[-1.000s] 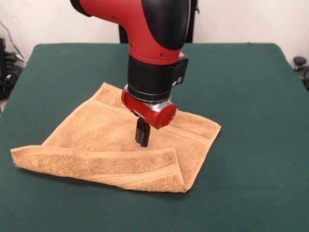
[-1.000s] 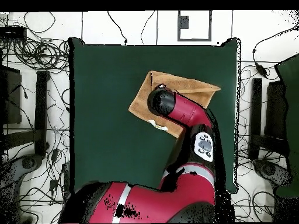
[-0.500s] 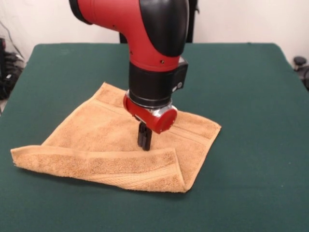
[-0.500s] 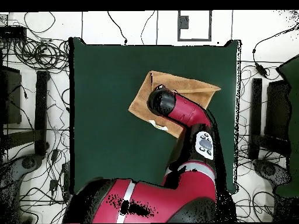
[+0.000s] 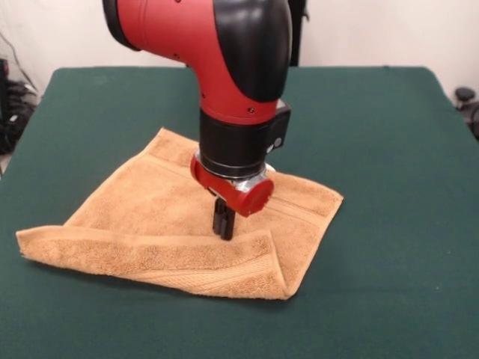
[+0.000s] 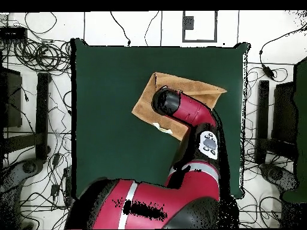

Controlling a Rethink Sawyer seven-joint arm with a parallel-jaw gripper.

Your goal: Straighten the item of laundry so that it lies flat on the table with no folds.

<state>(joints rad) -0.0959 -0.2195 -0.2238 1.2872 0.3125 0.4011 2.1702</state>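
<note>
The orange-tan towel (image 5: 150, 202) lies on the dark green table (image 5: 374, 112), left of its middle. Its near edge is folded back over itself as a long strip (image 5: 187, 262), thick at the near right corner. My gripper (image 5: 224, 226) points straight down with its fingers together, tips touching the towel just behind the folded strip. No cloth is lifted. In the overhead view the arm (image 6: 186, 117) covers the gripper and much of the towel (image 6: 192, 90); a small white loop (image 6: 160, 127) shows at the towel's edge by the arm.
Bare green table (image 6: 108, 90) lies on every side of the towel, with most room to the right in the front view. Cables and stands (image 6: 36, 90) lie on the floor beyond the table's sides.
My gripper has come down a little and shifted slightly toward the folded strip. The towel has not moved.
</note>
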